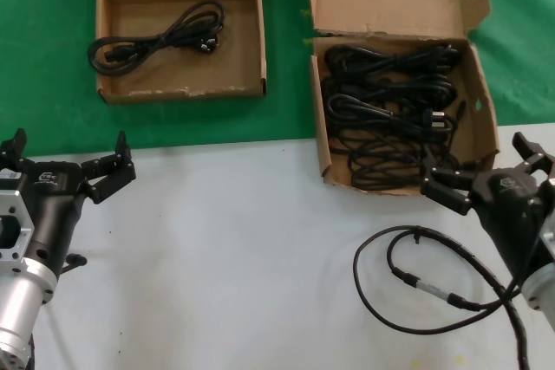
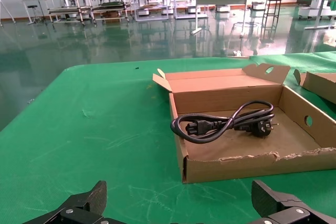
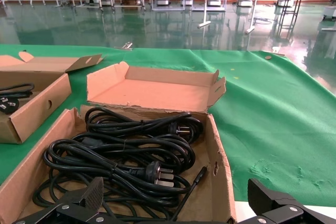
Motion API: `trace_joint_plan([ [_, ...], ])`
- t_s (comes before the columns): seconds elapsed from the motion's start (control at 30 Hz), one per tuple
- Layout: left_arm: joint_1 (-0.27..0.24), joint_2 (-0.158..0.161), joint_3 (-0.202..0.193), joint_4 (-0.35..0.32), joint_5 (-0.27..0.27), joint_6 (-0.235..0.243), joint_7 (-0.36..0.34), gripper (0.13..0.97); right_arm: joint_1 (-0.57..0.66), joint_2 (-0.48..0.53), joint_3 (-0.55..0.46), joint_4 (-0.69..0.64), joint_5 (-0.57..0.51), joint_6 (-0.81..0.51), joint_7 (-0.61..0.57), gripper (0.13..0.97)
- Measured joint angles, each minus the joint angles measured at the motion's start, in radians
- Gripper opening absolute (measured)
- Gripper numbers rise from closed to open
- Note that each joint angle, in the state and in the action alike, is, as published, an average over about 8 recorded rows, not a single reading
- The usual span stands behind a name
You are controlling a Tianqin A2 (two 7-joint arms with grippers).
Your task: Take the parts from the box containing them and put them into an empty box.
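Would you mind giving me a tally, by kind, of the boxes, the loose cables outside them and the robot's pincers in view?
Cardboard boxes: 2 (shallow box, deeper box)
Loose thin cable on the table: 1
Pincers: 2 (left pincer, right pincer, both open)
Total: 5

Glossy green floor [image 2: 105, 30]; metal shelving racks [image 2: 79, 3]; bright light beyond

Green gap between shallow carton [image 1: 180, 36] and deep carton [image 1: 399, 84] passable; thin cable [image 1: 416, 279] obstructs white table [image 1: 225, 249] at right.
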Motion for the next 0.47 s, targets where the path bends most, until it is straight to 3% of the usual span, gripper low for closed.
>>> trace_joint_plan([
  [0.47, 0.000, 0.000, 0.000, 0.000, 0.000, 0.000, 0.000, 0.966, 0.000, 0.000, 0.000, 0.000, 0.000, 0.000, 0.000, 0.966],
])
